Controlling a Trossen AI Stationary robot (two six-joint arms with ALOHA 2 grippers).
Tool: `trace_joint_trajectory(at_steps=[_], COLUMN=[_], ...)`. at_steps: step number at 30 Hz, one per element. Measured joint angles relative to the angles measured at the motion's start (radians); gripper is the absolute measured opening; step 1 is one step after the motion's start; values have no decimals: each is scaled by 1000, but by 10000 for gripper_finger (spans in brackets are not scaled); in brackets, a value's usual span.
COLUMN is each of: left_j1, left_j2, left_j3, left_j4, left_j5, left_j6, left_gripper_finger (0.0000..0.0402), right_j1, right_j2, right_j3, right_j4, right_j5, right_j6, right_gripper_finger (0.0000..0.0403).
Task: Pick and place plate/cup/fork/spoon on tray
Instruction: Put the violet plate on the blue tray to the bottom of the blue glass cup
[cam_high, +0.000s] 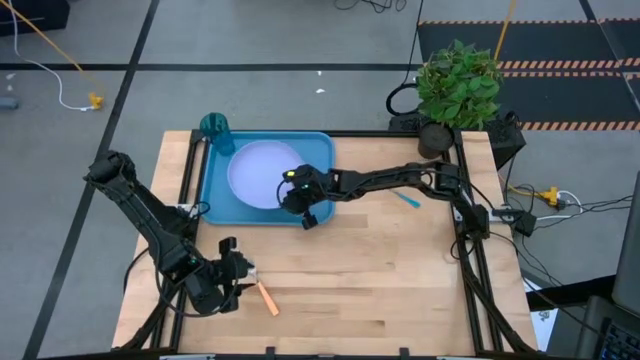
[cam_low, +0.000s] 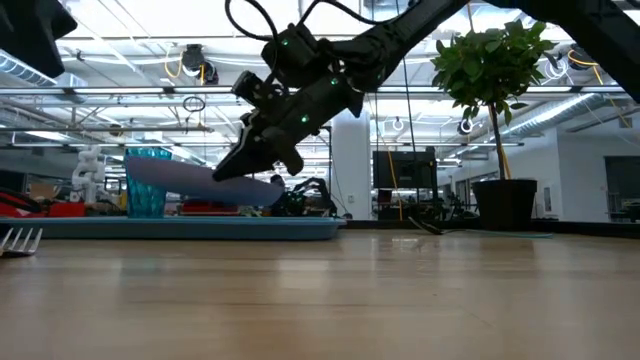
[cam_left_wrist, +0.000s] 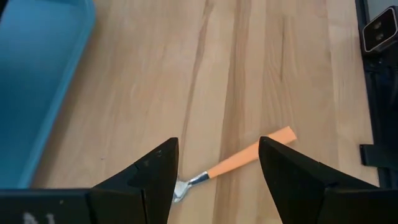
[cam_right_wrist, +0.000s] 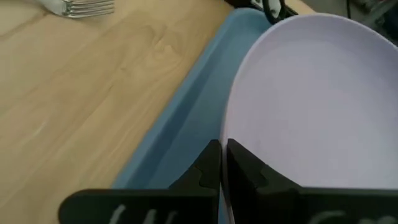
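Low view shows the right gripper (cam_low: 235, 168) pinching the plate (cam_low: 200, 180) tilted over the tray (cam_low: 180, 228); level it, then release.

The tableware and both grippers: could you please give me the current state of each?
plate: over the tray, tilted, one edge pinched by the right gripper.
cup: upright at the tray's far left corner.
fork: flat on the table, untouched.
spoon: flat on the table, right of the tray.
tray: flat on the table.
right gripper: shut on the plate.
left gripper: open, beside the fork.
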Motion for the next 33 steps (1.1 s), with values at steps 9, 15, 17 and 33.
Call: trace_joint_trajectory(at_steps=[9,15,17,33], left_j1=[7,8,9,12], left_j2=[0,0,0,0], left_j3=[0,0,0,0], left_j4=[10,13,13,16], left_j5=[-8,-17,-24,-47], left_j6=[25,42,43,61], left_gripper_finger=[223,223,223,223], right_j1=[14,13,13,4], right_j2=[58,78,80,89], right_j3=[-2,-1,-1,-1], right_j4=[57,96,98,107], right_j5=[1,5,4,-11], right_j6=[3,-1,-6,15], right_gripper_finger=[4,4,4,28])
